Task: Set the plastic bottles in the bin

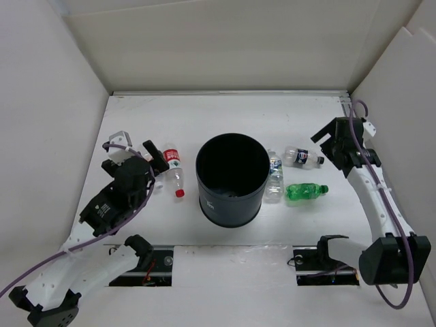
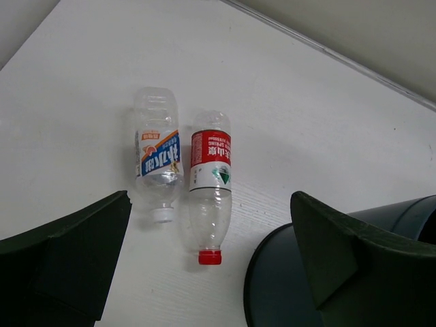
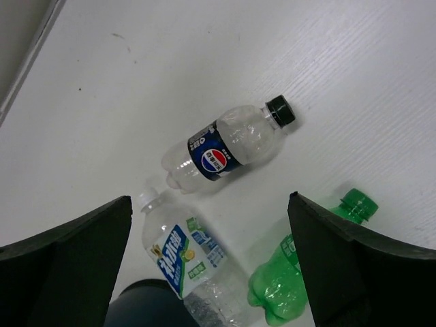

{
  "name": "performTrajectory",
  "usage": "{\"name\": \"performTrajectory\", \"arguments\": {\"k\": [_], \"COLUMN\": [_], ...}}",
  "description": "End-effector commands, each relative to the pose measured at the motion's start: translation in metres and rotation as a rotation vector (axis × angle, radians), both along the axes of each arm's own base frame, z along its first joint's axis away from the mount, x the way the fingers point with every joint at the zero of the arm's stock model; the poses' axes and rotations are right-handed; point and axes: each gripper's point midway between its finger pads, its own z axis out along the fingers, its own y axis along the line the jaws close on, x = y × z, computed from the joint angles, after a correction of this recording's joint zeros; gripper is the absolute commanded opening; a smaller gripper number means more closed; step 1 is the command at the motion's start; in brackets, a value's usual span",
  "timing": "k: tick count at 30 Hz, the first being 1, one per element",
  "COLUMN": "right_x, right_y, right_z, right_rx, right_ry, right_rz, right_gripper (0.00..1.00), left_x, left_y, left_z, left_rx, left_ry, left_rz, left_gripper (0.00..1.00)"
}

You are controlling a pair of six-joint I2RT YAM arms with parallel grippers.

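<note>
black bin [image 1: 231, 210], green bottle [image 1: 304, 192], white table [image 1: 204, 116]

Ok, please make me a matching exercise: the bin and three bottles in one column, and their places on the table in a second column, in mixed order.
Things:
1 bin
2 red-cap bottle
3 green bottle
4 black-cap bottle

Places:
a lying left of the bin
b lying right of the bin, near side
c upright, in the middle
d lying right of the bin, far side

Pairs: 1-c, 2-a, 3-b, 4-d
</note>
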Motion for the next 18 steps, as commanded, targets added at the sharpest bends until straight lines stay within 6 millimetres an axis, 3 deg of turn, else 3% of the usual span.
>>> {"name": "performTrajectory", "arguments": {"k": [1,6,11,13,14,17,18], "right_x": [0.029,0.041,0.037,0.038,0.035,0.033,0.035], "right_y": [0.01,0.006,0.001,-0.003,-0.004,0.0,0.0], "right_z": [0.029,0.014,-0.031,-0.035,-0.049,-0.063,-0.06], "right_rx": [0.188,0.298,0.394,0.426,0.441,0.492,0.504], "right_ry": [-0.187,-0.2,-0.149,-0.168,-0.138,-0.123,-0.137], "right_rz": [-0.037,-0.133,-0.264,-0.301,-0.317,-0.344,-0.351], "right_gripper": [1.0,1.0,0.99,0.99,0.99,0.99,0.99], "left_x": [0.005,0.007,0.009,0.009,0.01,0.01,0.012], "left_y": [-0.007,-0.011,-0.019,-0.024,-0.025,-0.028,-0.03], "left_z": [-0.001,-0.002,-0.006,-0.005,-0.007,-0.008,-0.009], "left_rx": [0.005,0.017,0.023,0.019,0.024,0.028,0.029], "left_ry": [-0.002,0.006,0.017,0.017,0.025,0.03,0.032], "left_rz": [-0.023,-0.049,-0.092,-0.119,-0.119,-0.14,-0.14], "left_gripper": [1.0,1.0,1.0,1.0,1.0,1.0,1.0]}}
